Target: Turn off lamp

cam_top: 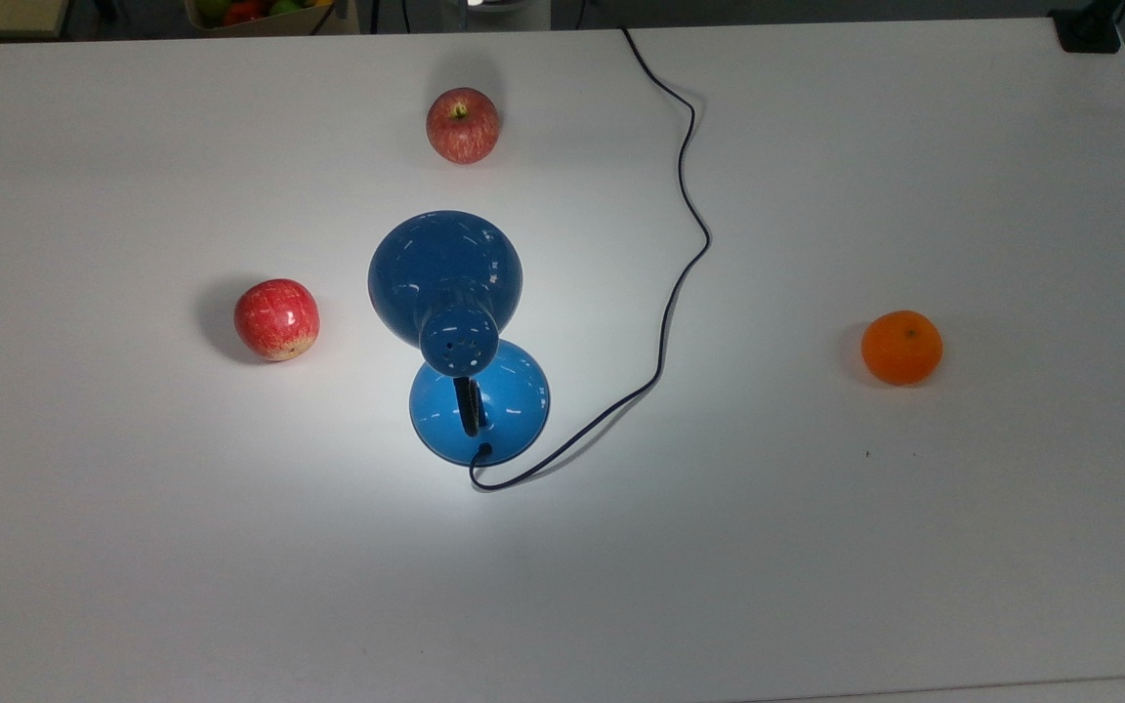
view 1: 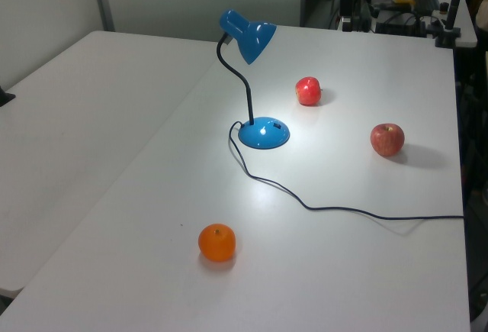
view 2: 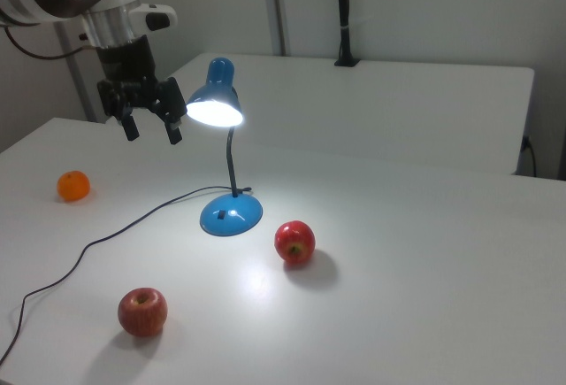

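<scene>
The lamp [cam_top: 460, 332] stands lit near the middle of the white table [cam_top: 914, 547], its shade throwing a bright pool over its own round base [view 2: 231, 215], where a small dark mark on the top surface looks like the switch, though that is a guess. The gripper [view 2: 150, 126] hangs in the air in the right view, to the right view's left of the shade and well above the tabletop, its two fingers spread apart and holding nothing. The main risk is in the approach: coming down from there, the fingers could knock the shade or the black gooseneck [view 1: 242, 88] and tip or spin the lamp, since the base is light-looking and sits free. A press landing off the switch might simply shove the base across the table. The cord [cam_top: 682, 244] trails loosely away from the base (it could snag a finger or drag). Two apples [cam_top: 463, 124] [cam_top: 276, 318] and an orange [cam_top: 901, 347] lie well apart from the lamp, out of the likely path. Past the table's far edge in the top view, a box [cam_top: 250, 21] holds what seem to be more fruits, too cropped to name.
</scene>
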Robot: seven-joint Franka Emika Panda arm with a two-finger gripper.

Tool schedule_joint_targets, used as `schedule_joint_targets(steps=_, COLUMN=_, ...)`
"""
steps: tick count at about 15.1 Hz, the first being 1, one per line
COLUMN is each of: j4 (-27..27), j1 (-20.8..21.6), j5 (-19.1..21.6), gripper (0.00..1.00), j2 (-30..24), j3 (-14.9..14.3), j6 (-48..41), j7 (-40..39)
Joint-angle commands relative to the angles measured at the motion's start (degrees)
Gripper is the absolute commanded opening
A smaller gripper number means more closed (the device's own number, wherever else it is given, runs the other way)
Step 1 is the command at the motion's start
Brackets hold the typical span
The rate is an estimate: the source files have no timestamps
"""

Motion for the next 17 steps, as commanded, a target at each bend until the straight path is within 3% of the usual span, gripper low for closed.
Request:
schedule_joint_targets(steps=1, j4=0.15, j1=0.03, j5=0.08, gripper=1.0, j2=-0.76, j3=-0.12, j6=-2.2, j7=0.65)
schedule_joint_targets(steps=8, j4=0.15, j1=-0.58, j5=0.26, gripper=0.99, j2=-0.68, j3=-0.12, j6=-1.85, j7=0.39)
schedule_joint_targets(steps=10, j4=0.15, j1=-0.58, j5=0.35, gripper=0.82, j2=-0.68, j3=-0.12, j6=-1.85, j7=-0.4)
schedule_joint_targets(steps=12, j4=0.15, j1=-0.58, j5=1.05, gripper=0.38, j2=-0.59, j3=-0.12, j6=-1.85, j7=-1.89)
schedule_joint_targets(steps=14, j4=0.06, j1=-0.58, j5=1.67, gripper=0.04, j2=-0.59, j3=-0.12, j6=-1.77, j7=-1.99)
schedule_joint_targets(steps=17, j4=-0.02, j1=-0.58, j5=1.67, gripper=0.0, j2=-0.59, j3=-0.04, j6=-1.68, j7=-2.08)
